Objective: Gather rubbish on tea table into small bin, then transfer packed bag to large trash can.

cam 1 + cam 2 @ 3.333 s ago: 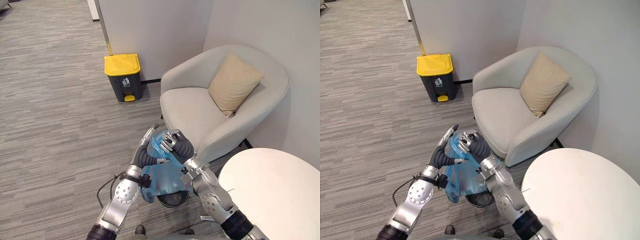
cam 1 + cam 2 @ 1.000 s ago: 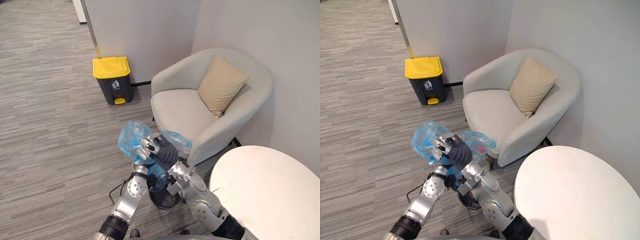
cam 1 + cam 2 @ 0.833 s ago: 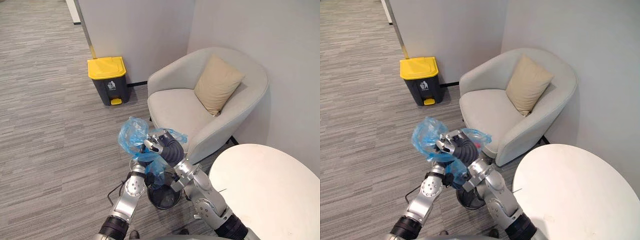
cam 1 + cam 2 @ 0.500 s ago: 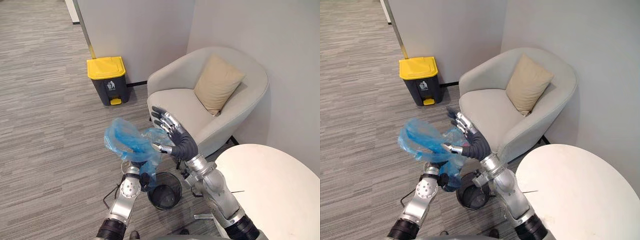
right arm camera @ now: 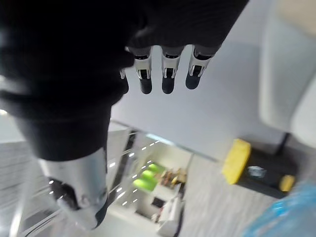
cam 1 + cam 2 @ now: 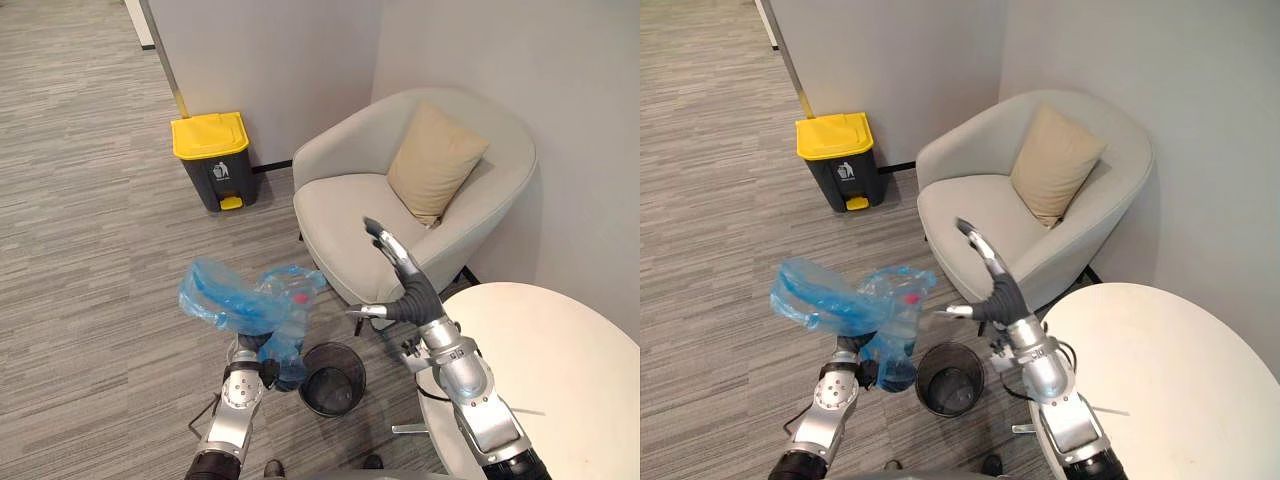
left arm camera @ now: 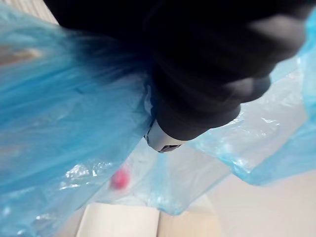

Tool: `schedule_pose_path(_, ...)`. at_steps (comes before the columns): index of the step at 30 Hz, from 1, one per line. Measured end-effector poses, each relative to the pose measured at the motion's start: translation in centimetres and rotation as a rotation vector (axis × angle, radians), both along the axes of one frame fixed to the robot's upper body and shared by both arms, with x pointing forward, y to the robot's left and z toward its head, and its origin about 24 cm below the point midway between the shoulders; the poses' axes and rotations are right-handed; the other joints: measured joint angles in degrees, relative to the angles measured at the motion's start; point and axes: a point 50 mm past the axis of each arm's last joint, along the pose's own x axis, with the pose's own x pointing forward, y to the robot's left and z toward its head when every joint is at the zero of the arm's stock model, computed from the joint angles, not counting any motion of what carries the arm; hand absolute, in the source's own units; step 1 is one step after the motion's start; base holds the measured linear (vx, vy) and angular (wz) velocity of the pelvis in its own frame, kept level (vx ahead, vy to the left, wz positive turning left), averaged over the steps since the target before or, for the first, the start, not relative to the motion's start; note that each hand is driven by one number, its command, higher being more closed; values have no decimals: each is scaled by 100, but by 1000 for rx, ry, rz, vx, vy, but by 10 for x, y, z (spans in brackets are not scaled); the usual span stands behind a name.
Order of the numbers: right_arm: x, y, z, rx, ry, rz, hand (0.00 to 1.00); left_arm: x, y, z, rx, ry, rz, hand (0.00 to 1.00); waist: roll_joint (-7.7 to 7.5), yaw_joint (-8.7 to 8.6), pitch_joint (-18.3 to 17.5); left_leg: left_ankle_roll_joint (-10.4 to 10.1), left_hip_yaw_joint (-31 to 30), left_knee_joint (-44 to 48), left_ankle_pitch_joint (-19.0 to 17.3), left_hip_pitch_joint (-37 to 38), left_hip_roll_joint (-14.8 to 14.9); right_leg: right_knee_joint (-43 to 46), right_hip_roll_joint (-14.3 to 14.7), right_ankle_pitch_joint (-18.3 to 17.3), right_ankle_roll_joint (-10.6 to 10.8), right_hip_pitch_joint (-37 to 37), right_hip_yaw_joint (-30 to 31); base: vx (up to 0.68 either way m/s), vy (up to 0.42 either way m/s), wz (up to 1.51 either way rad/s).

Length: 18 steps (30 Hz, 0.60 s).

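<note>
Blue rubbish bag (image 6: 250,305) was seen lifted above the grey carpet floor (image 6: 90,250), at about 7 o'clock in the head views. It was translucent and crumpled, and a small red thing (image 6: 297,297) could be seen through the plastic near its 3 o'clock edge. The bag was carried on the left hand (image 6: 250,347), which came up from 6 o'clock under it. In the left wrist view the dark cover of this hand was surrounded by blue plastic and the fingers were hidden, so it cannot be told whether they were curled or straight. The lower end of the bag was hanging just beside the small black bin (image 6: 334,345), which stood on the floor at 4 o'clock of the bag; whether the two were touching cannot be told. The right hand (image 6: 408,292) was held at 3 o'clock of the bag, near its edge and apart from it, with the fingers (image 5: 168,74) stretched straight and the thumb set off to the side. Behind this hand a light grey armchair (image 6: 340,205) with a beige cushion (image 6: 435,160) was placed by the wall. The round white tea table (image 6: 560,370) was at 4 o'clock in the view. The large trash can (image 6: 210,140), dark grey with a closed yellow lid, was standing at 12 o'clock of the bag, well apart from it.
</note>
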Motion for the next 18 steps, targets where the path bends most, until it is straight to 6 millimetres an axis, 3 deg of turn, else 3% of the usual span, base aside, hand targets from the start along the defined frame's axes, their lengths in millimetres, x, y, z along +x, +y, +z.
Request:
schedule_pose_path(5,-6,-28,-57,104,279,-169,0,-18,18,-17,-28,90,48,100,54,-1,44,-1,-26,-1,-1,-7,-2,-22,1,0,0,19,-41,0,0,2)
schedule_pose_path(12,-29,-40,-121,145,594,-246,0,-43,29,-43,-57,230,77,100,62,23,77,-1,-99,-4,1,33,-28,-82,-20,7,7,121,-112,0,0,5)
schedule_pose_path(18,-46,-47,-147,136,747,-296,0,-64,30,-59,-88,328,69,100,60,16,159,1,-175,-4,2,50,-60,-134,-44,22,25,204,-193,-5,8,7)
